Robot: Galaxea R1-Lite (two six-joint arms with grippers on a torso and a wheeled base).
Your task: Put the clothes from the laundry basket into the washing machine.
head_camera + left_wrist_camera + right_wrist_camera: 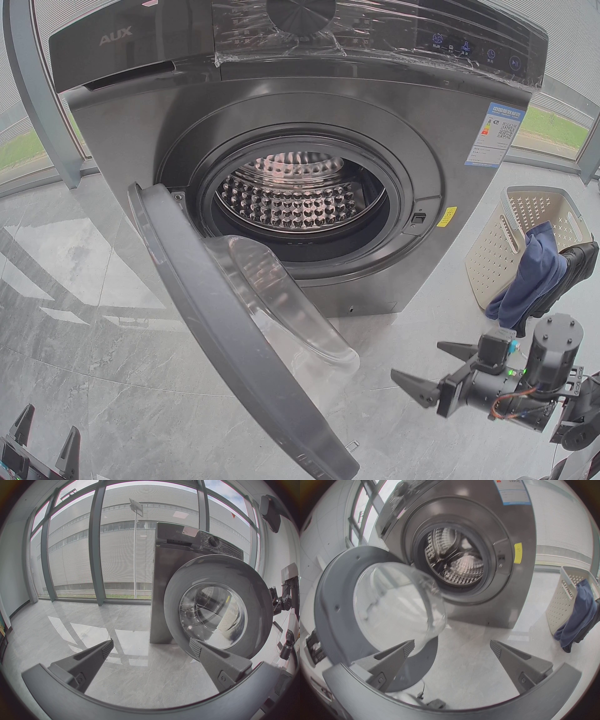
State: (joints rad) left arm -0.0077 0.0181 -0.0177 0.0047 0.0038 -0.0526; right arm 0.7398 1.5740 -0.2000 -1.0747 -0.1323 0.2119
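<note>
The grey washing machine (294, 119) stands ahead with its round door (237, 337) swung wide open toward me, and its steel drum (294, 194) holds nothing. A cream laundry basket (531, 231) stands on the floor to the machine's right, with a blue garment (531, 278) and a black one (578, 265) draped over its rim. My right gripper (428, 369) is open and empty, low above the floor between the door and the basket, pointing left. My left gripper (44, 434) is open and empty at the bottom left, on the door's outer side (218, 605). The basket (565, 602) and blue garment (579, 614) also show in the right wrist view.
Glossy grey floor tiles (94, 325) spread to the left of the machine. Tall windows with grey frames (37, 94) run behind it. The open door juts far out over the floor between my two arms.
</note>
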